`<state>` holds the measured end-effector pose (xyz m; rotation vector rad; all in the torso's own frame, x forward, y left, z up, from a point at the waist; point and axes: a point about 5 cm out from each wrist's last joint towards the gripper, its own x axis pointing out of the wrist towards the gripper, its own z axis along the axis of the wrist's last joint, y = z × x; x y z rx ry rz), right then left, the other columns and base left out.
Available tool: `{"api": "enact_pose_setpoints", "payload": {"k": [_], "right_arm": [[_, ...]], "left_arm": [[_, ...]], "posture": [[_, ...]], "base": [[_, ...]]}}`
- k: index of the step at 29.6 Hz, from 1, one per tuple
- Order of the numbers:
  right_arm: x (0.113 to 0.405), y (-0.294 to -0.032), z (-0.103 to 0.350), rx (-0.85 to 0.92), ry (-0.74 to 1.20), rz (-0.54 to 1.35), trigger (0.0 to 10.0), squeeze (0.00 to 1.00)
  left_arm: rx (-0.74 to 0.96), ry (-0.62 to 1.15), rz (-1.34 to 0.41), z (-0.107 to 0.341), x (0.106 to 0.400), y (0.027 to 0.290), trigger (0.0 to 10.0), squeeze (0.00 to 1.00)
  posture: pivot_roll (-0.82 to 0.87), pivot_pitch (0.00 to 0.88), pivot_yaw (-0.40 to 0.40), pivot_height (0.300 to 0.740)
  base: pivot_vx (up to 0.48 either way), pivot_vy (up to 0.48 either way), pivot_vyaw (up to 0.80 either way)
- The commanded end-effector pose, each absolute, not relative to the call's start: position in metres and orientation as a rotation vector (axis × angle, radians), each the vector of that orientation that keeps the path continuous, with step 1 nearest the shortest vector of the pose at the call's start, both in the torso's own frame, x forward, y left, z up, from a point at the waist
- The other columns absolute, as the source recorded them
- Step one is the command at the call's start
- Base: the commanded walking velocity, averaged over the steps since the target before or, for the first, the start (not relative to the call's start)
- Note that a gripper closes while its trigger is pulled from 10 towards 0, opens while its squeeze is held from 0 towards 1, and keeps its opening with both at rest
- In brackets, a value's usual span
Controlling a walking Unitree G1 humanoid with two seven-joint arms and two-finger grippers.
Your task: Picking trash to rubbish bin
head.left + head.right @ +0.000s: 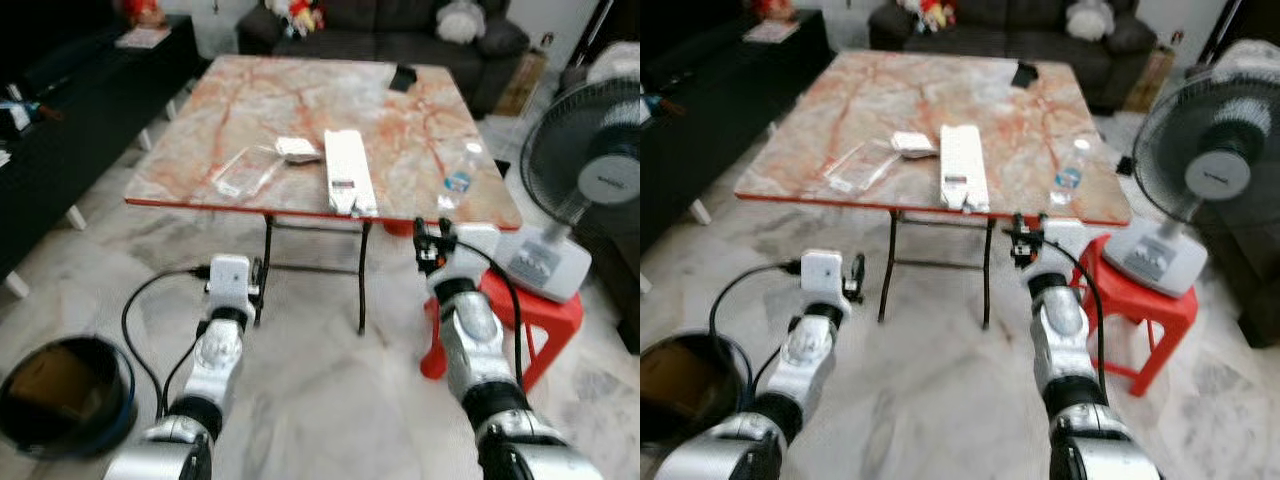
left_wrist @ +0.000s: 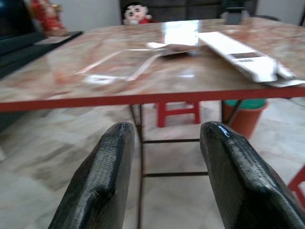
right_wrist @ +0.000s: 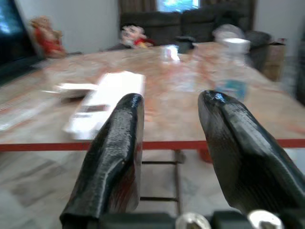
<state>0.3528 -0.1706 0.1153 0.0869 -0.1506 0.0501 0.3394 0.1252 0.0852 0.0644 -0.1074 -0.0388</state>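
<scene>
On the marble table (image 1: pixel 260 100) lie a clear plastic wrapper (image 1: pixel 245 170), a small white packet (image 1: pixel 297 149), a long white carton (image 1: pixel 347 170) that overhangs the near edge, and a clear plastic bottle (image 1: pixel 460 175) near the right side. A black rubbish bin (image 1: pixel 65 395) stands on the floor at the lower left. My left gripper (image 2: pixel 167 131) is open and empty, held just above table height and short of the table's near edge. My right gripper (image 3: pixel 172 98) is also open and empty, raised well above table height on the bottle's side.
A white fan (image 1: pixel 590 170) stands on a red stool (image 1: pixel 540 320) close to my right arm. A dark low cabinet (image 1: pixel 60 120) runs along the left, with a sofa (image 1: pixel 400 30) behind the table. A small black item (image 1: pixel 404 77) lies at the table's far edge.
</scene>
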Motion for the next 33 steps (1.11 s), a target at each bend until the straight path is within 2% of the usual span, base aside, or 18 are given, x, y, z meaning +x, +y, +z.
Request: {"api": "enact_pose_setpoints", "payload": {"k": [1, 7, 11, 33], "right_arm": [[0.3557, -0.1730, 0.1219, 0.097, -0.169, 0.035, 10.0, 0.00], [0.3582, -0.1732, 0.1239, 0.123, -0.163, 0.028, 10.0, 0.00], [0.3582, -0.1737, 0.1275, 0.138, -0.191, 0.031, 10.0, 0.00], [0.3591, -0.1702, 0.1313, 0.101, -0.203, 0.046, 10.0, 0.00]], "left_arm": [[0.058, -0.126, -0.047, 0.0904, 0.3419, 0.1209, 10.0, 0.00], [0.057, -0.129, -0.050, 0.0915, 0.3425, 0.1206, 10.0, 0.00], [0.057, -0.130, -0.053, 0.0915, 0.3425, 0.1202, 10.0, 0.00], [0.050, -0.141, -0.051, 0.0935, 0.3430, 0.1188, 10.0, 0.00]], "posture": [[-0.08, 0.002, -0.043, 0.740], [-0.08, 0.007, -0.041, 0.740], [-0.08, 0.007, -0.041, 0.740], [-0.07, 0.011, -0.044, 0.740]], "base": [[0.345, 0.000, 0.00], [0.351, 0.000, 0.00], [0.352, 0.000, -0.80], [0.351, 0.000, 0.00]]}}
